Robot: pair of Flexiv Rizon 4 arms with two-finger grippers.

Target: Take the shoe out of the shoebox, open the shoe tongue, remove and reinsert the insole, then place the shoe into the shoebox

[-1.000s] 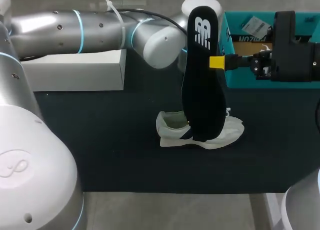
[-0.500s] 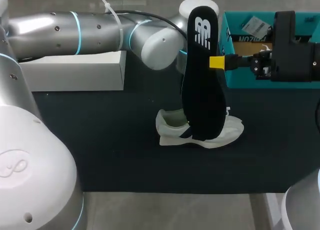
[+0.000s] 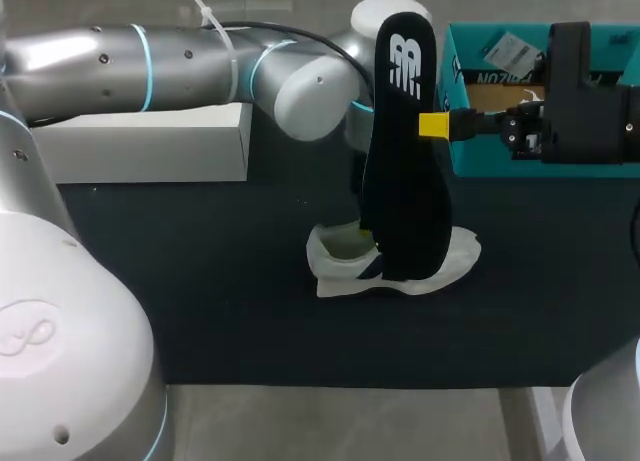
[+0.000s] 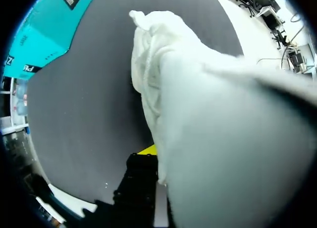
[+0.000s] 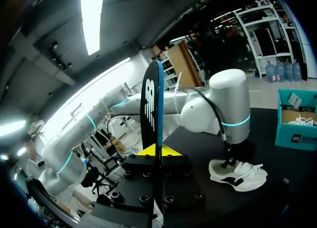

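1. We see the dark tabletop [image 3: 220, 311] carrying all items.

2. Our left arm [image 3: 180, 61] enters from the left side and crosses the far part of the tabletop. Its wrist stands above the heel end of the shoe.

3. Our right arm [image 3: 590, 91] enters from the right side and sits in front of the shoebox.

4. The teal shoebox [image 3: 480, 146] stands open at the far right of the tabletop. A white box [image 3: 150, 146] lies at the far left, under the left arm.

5. The black insole [image 3: 400, 171] is out of the shoe. It is held upright, with its lower end just above the shoe and its upper end bearing white print.

6. The white shoe [image 3: 345, 256] rests on the tabletop near the middle, outside the shoebox and well apart from it.

7. The right claw [image 3: 433, 125] pinches the insole by 1 long edge; the right wrist view shows the insole between the 2 yellow tips.

8. The left claw [image 5: 228, 160] is at the opening of the shoe. We cannot tell whether it is spread or closed, because the shoe fills the left wrist view.
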